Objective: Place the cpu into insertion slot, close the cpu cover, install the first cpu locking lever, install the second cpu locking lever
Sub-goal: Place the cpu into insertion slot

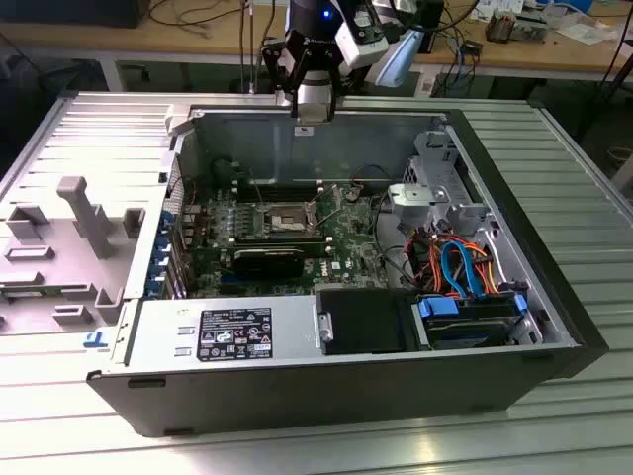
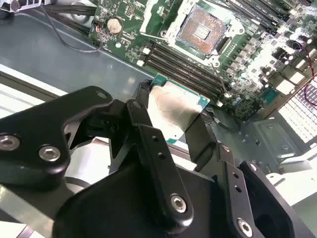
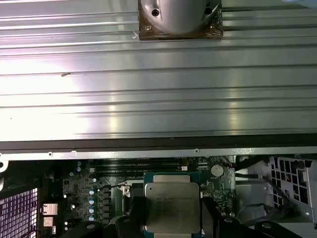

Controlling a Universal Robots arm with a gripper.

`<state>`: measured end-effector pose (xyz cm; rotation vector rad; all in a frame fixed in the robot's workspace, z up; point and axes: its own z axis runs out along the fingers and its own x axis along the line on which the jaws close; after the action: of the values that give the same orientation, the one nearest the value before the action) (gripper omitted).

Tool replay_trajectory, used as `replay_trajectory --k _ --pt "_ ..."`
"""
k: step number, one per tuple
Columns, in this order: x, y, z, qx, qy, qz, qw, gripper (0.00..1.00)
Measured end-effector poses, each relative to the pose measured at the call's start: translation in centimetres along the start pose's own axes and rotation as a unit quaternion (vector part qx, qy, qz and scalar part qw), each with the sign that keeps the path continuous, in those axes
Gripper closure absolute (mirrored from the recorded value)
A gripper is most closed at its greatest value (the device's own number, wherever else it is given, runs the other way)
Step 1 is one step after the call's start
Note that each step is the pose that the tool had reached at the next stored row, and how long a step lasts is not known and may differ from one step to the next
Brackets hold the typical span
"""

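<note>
Silver-grey cpu (image 3: 172,206) sits pinched in the claw (image 2: 174,113), gripped edges hidden.

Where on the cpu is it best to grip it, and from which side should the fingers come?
Probably grip the cpu by two opposite thin edges, coming from its flat metal top side, since it is a thin square plate. The gripper holds it so now.

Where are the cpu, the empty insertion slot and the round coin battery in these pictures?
cpu (image 3: 173,206): first wrist view, middle of its silver metal top.
insertion slot (image 2: 202,30): second wrist view, centre of its pin field.
coin battery (image 2: 115,25): second wrist view, middle of its round face.
</note>
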<state>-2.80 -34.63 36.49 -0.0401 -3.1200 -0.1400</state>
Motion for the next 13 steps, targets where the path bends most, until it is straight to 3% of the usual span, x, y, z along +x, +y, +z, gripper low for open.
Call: replay_trajectory --k 13 --pt "1.17 -0.04 0.05 0.0001 0.0001 0.0 1.0 0.46"
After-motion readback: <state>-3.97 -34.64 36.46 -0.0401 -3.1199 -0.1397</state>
